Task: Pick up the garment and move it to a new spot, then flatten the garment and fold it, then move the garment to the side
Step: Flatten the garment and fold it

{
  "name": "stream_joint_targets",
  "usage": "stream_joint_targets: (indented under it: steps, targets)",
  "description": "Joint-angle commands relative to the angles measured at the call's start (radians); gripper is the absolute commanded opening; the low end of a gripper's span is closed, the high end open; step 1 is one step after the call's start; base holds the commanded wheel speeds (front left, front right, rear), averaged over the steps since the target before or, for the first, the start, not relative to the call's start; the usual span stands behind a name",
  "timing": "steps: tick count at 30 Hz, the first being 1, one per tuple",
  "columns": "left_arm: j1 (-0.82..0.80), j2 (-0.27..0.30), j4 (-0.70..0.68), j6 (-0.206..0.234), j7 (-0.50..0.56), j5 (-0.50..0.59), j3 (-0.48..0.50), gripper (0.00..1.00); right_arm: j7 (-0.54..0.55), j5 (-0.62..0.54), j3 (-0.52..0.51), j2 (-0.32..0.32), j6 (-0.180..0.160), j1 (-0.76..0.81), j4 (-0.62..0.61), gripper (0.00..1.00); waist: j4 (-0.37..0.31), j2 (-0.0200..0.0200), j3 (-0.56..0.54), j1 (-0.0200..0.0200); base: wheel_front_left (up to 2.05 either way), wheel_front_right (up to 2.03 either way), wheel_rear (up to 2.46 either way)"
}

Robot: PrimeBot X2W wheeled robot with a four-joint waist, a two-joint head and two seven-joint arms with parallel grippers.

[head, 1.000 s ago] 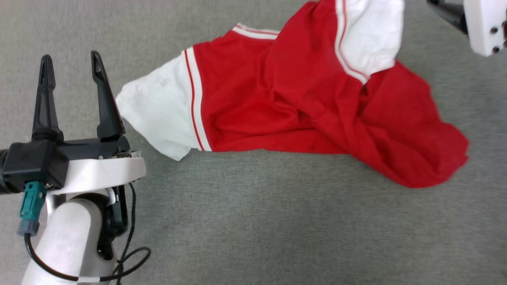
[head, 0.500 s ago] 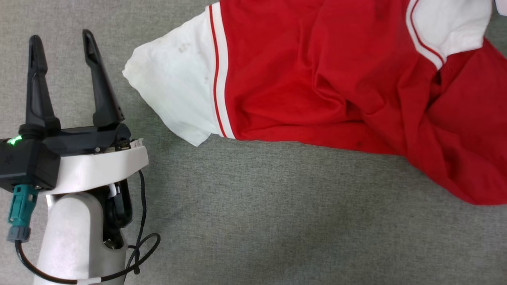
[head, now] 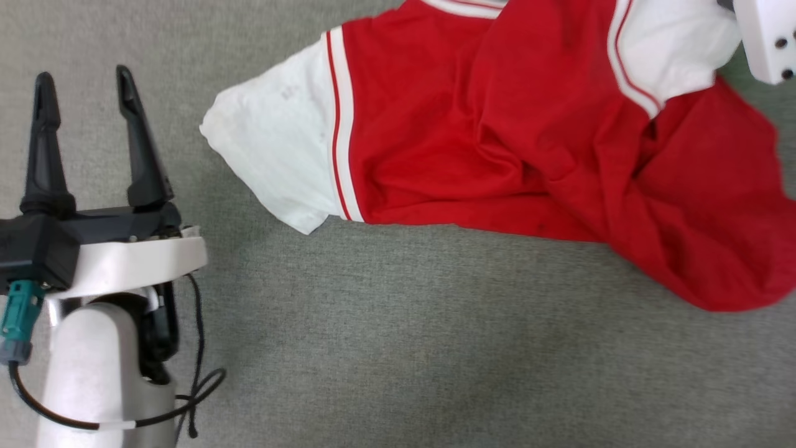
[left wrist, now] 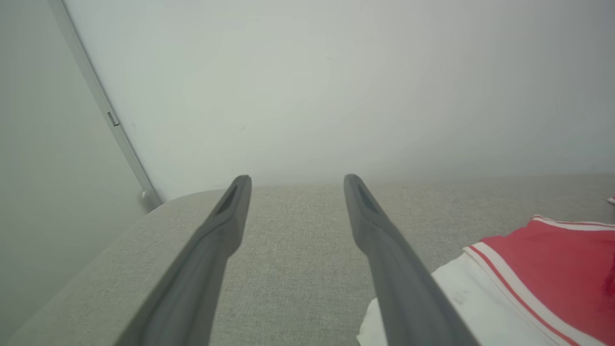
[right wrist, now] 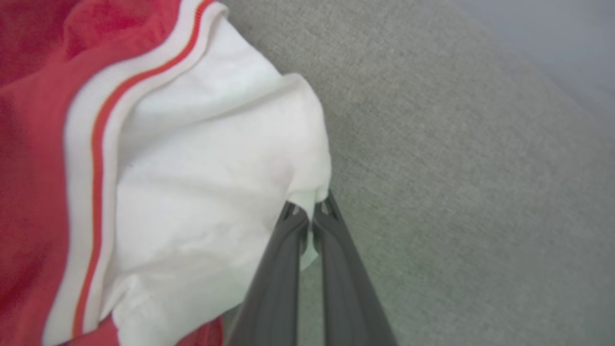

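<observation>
The garment (head: 472, 137), a red shirt with white sleeves and red-and-white striped seams, lies crumpled across the grey fabric surface (head: 398, 348). My left gripper (head: 81, 93) stands open at the left, a short way left of the near white sleeve (head: 280, 155); that sleeve also shows in the left wrist view as the garment (left wrist: 528, 278), right of the left gripper (left wrist: 298, 185). My right gripper (right wrist: 310, 209) is shut on the edge of the other white sleeve (right wrist: 206, 168). In the head view its pale wrist housing (head: 765, 37) sits at the top right beside that sleeve.
A pale wall (left wrist: 336, 86) rises behind the surface, with a vertical strip (left wrist: 110, 117) at the left. The surface's rounded edge (left wrist: 120, 230) falls away at the left. A black cable (head: 199, 386) loops beside my left forearm.
My right gripper has closed on the edge of the far white sleeve. The head camera has shifted, so the whole picture moved; my left gripper stays open.
</observation>
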Motion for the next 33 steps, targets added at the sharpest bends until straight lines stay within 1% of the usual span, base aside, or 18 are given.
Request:
stream_joint_targets:
  steps: [1, 7, 10, 12, 14, 17, 21, 23, 24, 25, 26, 27, 30, 33]
  targets:
    - [0.01, 0.019, 0.012, -0.017, -0.002, 0.009, 0.016, 1.0, -0.038, 0.025, 0.015, -0.034, -0.001, 0.021, -0.039, 0.0, -0.033, -0.0001, -0.061, -0.0001, 0.0, 0.0, 0.0]
    - [-0.013, 0.084, 0.081, -0.081, -0.002, 0.011, 0.041, 1.0, -0.147, 0.124, 0.059, -0.165, -0.001, 0.113, -0.197, 0.0, -0.083, -0.0001, -0.146, -0.0001, 0.0, 0.0, 0.0]
    - [-0.041, 0.137, 0.128, -0.122, 0.026, 0.015, 0.034, 1.0, -0.197, 0.168, 0.059, -0.224, -0.001, 0.174, -0.273, 0.0, -0.104, -0.0001, -0.175, -0.0001, 0.0, 0.0, 0.0]
    - [-0.064, 0.161, 0.146, -0.158, 0.075, -0.011, 0.025, 1.0, -0.224, 0.185, 0.053, -0.261, -0.001, 0.215, -0.316, 0.0, -0.117, -0.0001, -0.191, -0.0001, 0.0, 0.0, 0.0]
    - [-0.091, 0.214, 0.158, -0.19, 0.146, -0.018, 0.014, 1.0, -0.249, 0.197, 0.049, -0.289, -0.001, 0.26, -0.354, 0.0, -0.128, -0.0001, -0.204, -0.0001, 0.0, 0.0, 0.0]
    - [-0.146, 0.294, 0.171, -0.221, 0.276, -0.04, -0.023, 1.0, -0.281, 0.205, 0.035, -0.318, -0.001, 0.319, -0.389, 0.0, -0.144, -0.0001, -0.218, -0.0001, 0.0, 0.0, 0.0]
    - [-0.203, 0.402, 0.198, -0.236, 0.47, -0.127, -0.098, 1.0, -0.307, 0.203, 0.014, -0.321, -0.001, 0.379, -0.421, 0.0, -0.167, -0.0001, -0.225, -0.0001, 0.0, 0.0, 0.0]
    - [-0.224, 0.464, 0.202, -0.236, 0.579, -0.212, -0.174, 1.0, -0.315, 0.198, 0.003, -0.31, -0.001, 0.395, -0.429, 0.0, -0.178, -0.0001, -0.224, -0.0001, 0.0, 0.0, 0.0]
    - [-0.236, 0.5, 0.203, -0.236, 0.631, -0.249, -0.21, 1.0, -0.316, 0.193, -0.002, -0.306, -0.001, 0.403, -0.432, 0.0, -0.182, -0.0001, -0.222, -0.0001, 0.0, 0.0, 0.0]
    - [-0.282, 0.588, 0.203, -0.236, 0.756, -0.369, -0.313, 1.0, -0.321, 0.181, -0.014, -0.289, -0.001, 0.42, -0.441, 0.0, -0.191, -0.0001, -0.212, -0.0001, 0.0, 0.0, 0.0]
    - [-0.301, 0.615, 0.202, -0.237, 0.788, -0.393, -0.347, 1.0, -0.321, 0.176, -0.018, -0.286, -0.001, 0.422, -0.443, 0.0, -0.195, -0.0001, -0.206, -0.0001, 0.0, 0.0, 0.0]
    - [-0.319, 0.639, 0.205, -0.237, 0.821, -0.424, -0.381, 1.0, -0.32, 0.173, -0.022, -0.283, -0.001, 0.423, -0.444, 0.0, -0.198, -0.0001, -0.201, -0.0001, 0.0, 0.0, 0.0]
    - [-0.37, 0.682, 0.221, -0.237, 0.92, -0.517, -0.469, 1.0, -0.312, 0.163, -0.03, -0.272, -0.001, 0.422, -0.45, 0.0, -0.205, -0.0001, -0.186, -0.0001, 0.0, 0.0, 0.0]
    - [-0.423, 0.714, 0.249, -0.237, 1.004, -0.599, -0.541, 1.0, -0.307, 0.155, -0.035, -0.261, -0.001, 0.408, -0.458, 0.0, -0.214, -0.0001, -0.166, -0.0001, 0.0, 0.0, 0.0]
